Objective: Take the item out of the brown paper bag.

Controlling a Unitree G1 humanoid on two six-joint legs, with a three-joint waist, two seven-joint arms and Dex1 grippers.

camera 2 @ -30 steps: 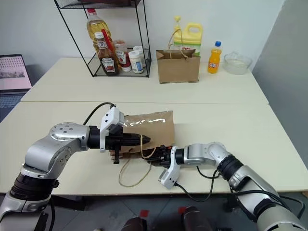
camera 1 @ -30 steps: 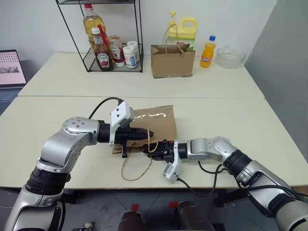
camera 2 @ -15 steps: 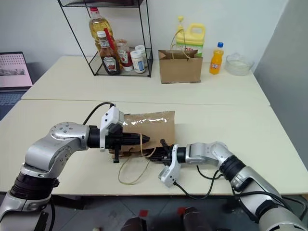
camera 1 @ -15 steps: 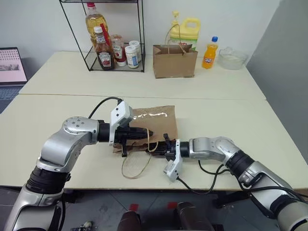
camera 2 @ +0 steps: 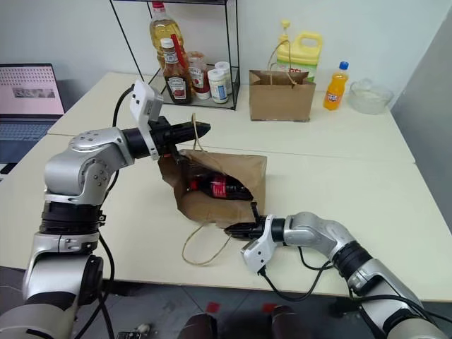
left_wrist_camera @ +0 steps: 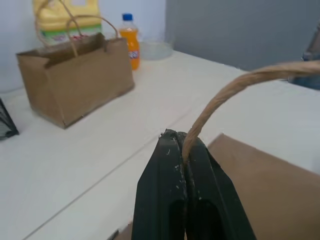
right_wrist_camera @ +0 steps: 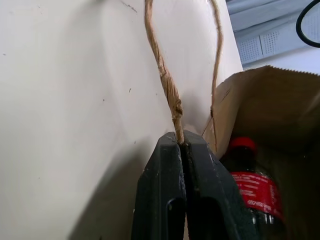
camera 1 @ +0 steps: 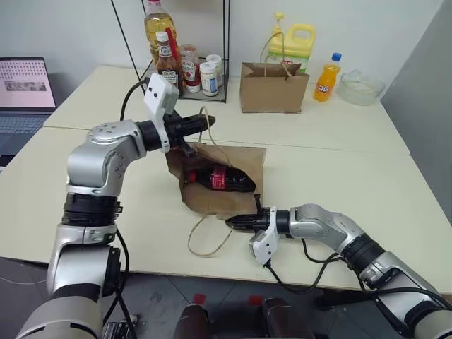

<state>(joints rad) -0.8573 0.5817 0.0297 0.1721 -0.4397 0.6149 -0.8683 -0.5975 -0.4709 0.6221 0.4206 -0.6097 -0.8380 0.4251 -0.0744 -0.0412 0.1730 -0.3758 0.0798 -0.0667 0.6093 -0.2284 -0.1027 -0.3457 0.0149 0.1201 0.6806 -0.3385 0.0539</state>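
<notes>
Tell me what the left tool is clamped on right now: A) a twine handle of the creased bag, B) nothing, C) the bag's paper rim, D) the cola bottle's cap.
A: the left tool is shut on a twine handle of the creased bag, while the cola bottle lies inside.

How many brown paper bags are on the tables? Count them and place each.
2: a creased bag on the near table holding the cola bottle; a neater bag upright on the far table.

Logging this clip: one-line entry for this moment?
left gripper: shut on handle | right gripper: shut on other handle | bag: mouth open | cola: inside
</notes>
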